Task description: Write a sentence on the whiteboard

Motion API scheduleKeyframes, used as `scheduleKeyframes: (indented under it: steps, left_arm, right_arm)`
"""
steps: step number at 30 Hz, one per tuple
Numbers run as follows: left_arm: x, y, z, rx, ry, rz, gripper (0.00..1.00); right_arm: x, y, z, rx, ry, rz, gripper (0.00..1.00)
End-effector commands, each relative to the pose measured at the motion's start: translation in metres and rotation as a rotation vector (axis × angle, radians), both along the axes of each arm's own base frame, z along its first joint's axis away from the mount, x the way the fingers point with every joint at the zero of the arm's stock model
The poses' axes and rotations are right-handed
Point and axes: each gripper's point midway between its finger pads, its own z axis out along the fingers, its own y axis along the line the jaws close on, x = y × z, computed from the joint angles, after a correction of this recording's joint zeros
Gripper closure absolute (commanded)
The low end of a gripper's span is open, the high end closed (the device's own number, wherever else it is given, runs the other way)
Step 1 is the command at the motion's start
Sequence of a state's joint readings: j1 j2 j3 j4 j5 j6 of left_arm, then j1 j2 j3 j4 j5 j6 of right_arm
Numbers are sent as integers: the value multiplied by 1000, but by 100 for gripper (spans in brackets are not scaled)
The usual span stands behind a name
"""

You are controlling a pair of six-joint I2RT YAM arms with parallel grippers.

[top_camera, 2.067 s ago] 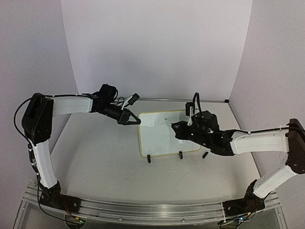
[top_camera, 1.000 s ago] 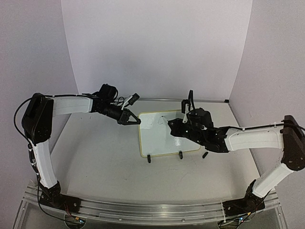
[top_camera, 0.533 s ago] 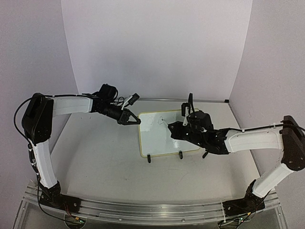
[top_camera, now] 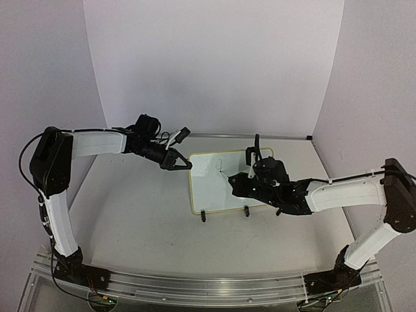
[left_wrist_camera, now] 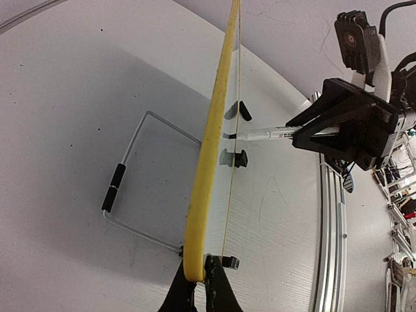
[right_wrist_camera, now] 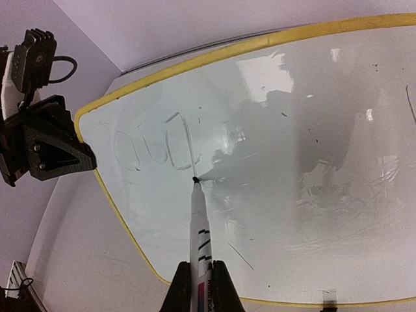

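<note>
The right gripper [right_wrist_camera: 201,286] is closed tight on a marker [right_wrist_camera: 198,227], and the tip touches the whiteboard [right_wrist_camera: 312,195] just under the first faint loops of the sentence [right_wrist_camera: 184,140]. The left gripper [left_wrist_camera: 200,286] is closed too: it pinches the yellow rim at the far left corner. The whiteboard leans on a wire stand [left_wrist_camera: 136,169] in the middle of the table [top_camera: 143,214], between both arms.

The risks, as I judge them: too much pressure from the tip can push the whiteboard back or twist it around the one pinched corner, so the line goes crooked. Too little pressure — the strokes are pale — can leave letters unreadable. The marker may also slide in the jaws.
</note>
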State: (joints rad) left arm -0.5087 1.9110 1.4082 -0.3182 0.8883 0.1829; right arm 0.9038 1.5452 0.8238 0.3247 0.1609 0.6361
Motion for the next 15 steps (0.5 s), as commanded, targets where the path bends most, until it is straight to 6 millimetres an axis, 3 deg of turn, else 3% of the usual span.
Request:
scheduleKeyframes:
  steps: [1, 6, 15]
  left_arm:
    - [8, 6, -9, 89, -112, 11, 100]
    - [8, 6, -9, 89, -112, 12, 100]
    - [8, 6, -9, 89, -110, 12, 100]
  right_arm:
    - [12, -18, -4, -33, -17, -108, 100]
    - [18, -15, 7, -12, -52, -119, 100]
    - [21, -12, 7, -17, -64, -116, 100]
